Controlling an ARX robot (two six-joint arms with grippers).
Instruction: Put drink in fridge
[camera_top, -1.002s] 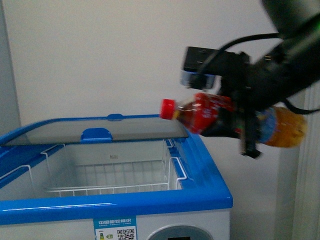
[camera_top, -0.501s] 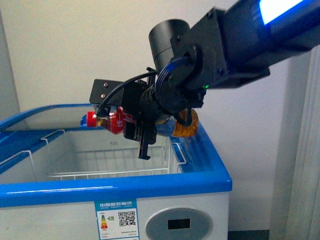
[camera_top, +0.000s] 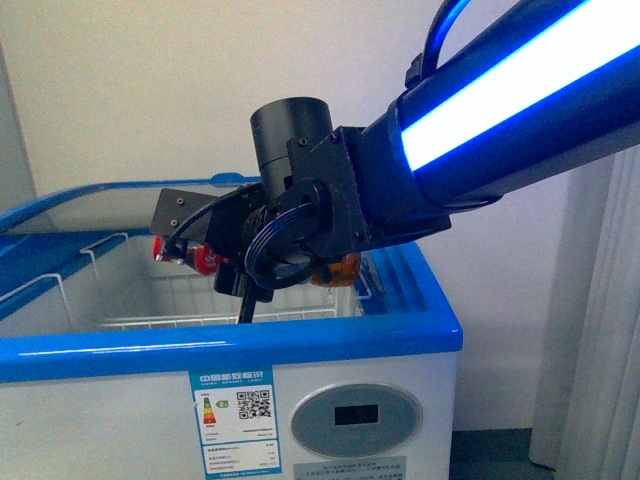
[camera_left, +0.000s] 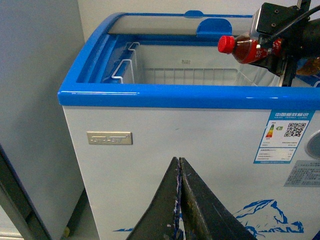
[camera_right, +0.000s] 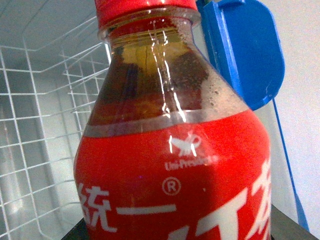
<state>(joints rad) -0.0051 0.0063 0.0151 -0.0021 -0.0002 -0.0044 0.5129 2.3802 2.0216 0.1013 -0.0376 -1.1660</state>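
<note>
The drink (camera_top: 203, 259) lies on its side in the air, red cap (camera_top: 160, 247) pointing left, over the open fridge (camera_top: 230, 350). My right gripper (camera_top: 243, 272) is shut on its red label, just above the white wire basket (camera_top: 140, 305). The right wrist view is filled by the drink (camera_right: 170, 165), with basket wires (camera_right: 35, 125) behind it. The left wrist view shows the drink (camera_left: 245, 48) above the fridge's blue rim (camera_left: 175, 95). My left gripper (camera_left: 179, 161) is shut and empty, low in front of the fridge's white front wall.
The glass lid (camera_top: 60, 225) with its blue handle (camera_left: 212, 26) covers the far part of the fridge. A white wall stands behind it. A grey panel (camera_left: 35, 100) stands close beside the fridge, and a pale curtain (camera_top: 600, 330) hangs on the other side.
My right arm has swung left and down with the drink, from beside the fridge's right rim to over the open basket. The bottle now hangs lower, near the rim's height.
</note>
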